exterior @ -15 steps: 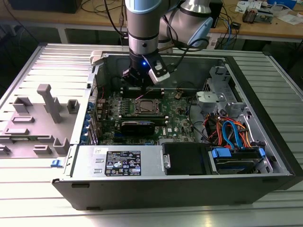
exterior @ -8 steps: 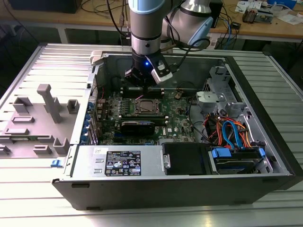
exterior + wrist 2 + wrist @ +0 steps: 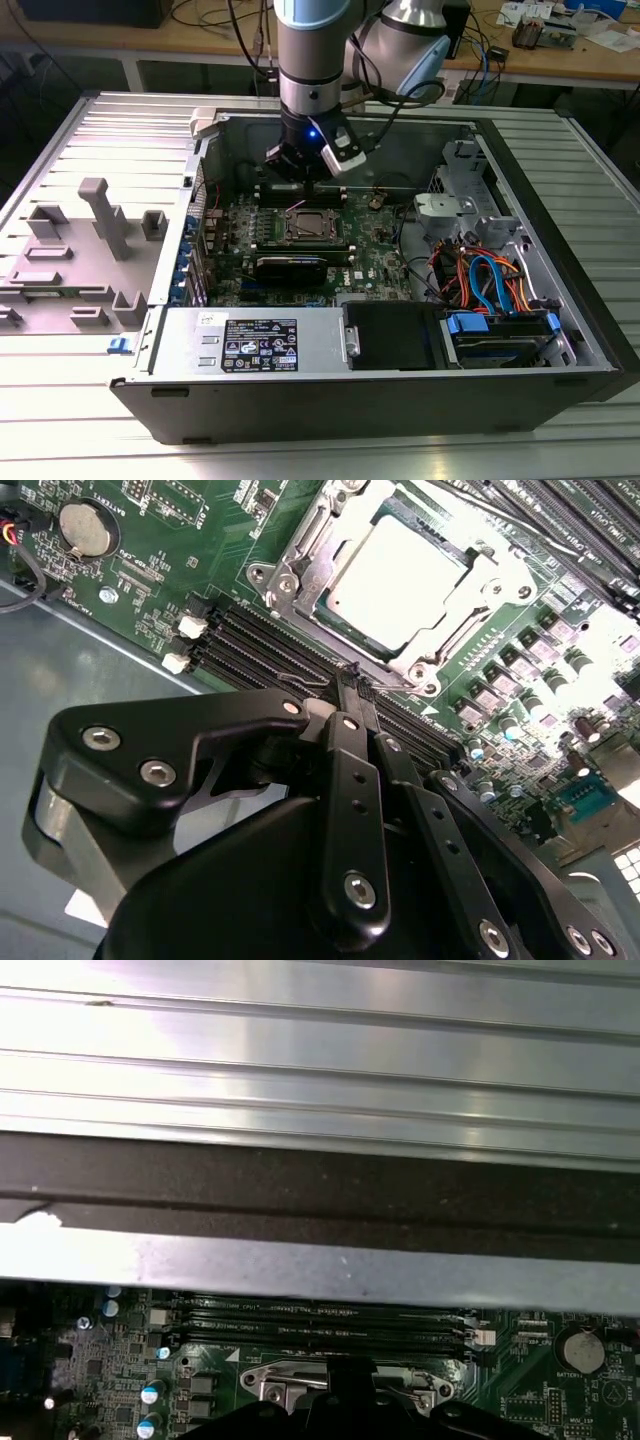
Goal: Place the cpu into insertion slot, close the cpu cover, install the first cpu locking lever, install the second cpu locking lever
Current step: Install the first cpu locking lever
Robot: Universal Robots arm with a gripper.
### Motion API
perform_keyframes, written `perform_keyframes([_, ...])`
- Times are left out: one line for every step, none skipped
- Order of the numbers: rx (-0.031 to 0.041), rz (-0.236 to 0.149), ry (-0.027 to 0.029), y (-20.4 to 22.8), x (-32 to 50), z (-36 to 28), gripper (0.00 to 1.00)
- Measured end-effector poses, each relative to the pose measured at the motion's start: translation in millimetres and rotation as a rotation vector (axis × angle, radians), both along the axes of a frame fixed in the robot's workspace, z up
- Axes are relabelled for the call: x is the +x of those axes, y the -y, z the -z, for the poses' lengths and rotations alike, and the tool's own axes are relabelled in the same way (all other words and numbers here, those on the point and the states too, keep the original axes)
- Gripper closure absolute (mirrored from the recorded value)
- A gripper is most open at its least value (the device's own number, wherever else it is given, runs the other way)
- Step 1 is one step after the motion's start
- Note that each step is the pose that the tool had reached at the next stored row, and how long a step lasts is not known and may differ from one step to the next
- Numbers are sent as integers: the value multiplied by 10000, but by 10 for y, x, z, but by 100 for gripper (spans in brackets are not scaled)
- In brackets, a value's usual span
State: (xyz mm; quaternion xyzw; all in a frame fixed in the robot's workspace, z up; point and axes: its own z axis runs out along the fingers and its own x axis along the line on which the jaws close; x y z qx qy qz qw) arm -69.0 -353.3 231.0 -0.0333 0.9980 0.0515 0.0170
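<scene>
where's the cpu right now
In the second wrist view the cpu sits in its socket on the green motherboard, framed by the cpu cover, next to the black memory slots and just beyond the gripper.

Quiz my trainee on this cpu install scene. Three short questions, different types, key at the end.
1. Fill in: in the exterior view, the blue cables lie toward that view's ____.
2. True or false: the cpu lies under the closed cover.
3. In the second wrist view, the gripper is nearest: A coin battery; B the cover edge by the memory slots; C blue cables.
Key: 1 right; 2 true; 3 B.
</scene>
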Motion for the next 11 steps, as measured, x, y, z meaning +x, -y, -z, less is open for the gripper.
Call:
perform_keyframes([1,1,0,-3,5,4,89])
perform_keyframes([-1,1,0,-5,10,6,89])
perform_keyframes([-1,1,-1,-8,19,12,89])
perform_keyframes([-3,1,-2,-11,32,22,89])
perform_keyframes([-2,1,-2,-12,38,27,89])
perform_keyframes([-2,1,-2,-13,46,34,89])
perform_keyframes([-2,1,-1,-14,54,39,89])
perform_keyframes([-2,2,-1,-15,62,44,89])
perform_keyframes([-1,1,-1,-16,70,49,89])
perform_keyframes([-1,1,-1,-17,78,54,89])
perform_keyframes([-2,2,-1,-17,88,59,89])
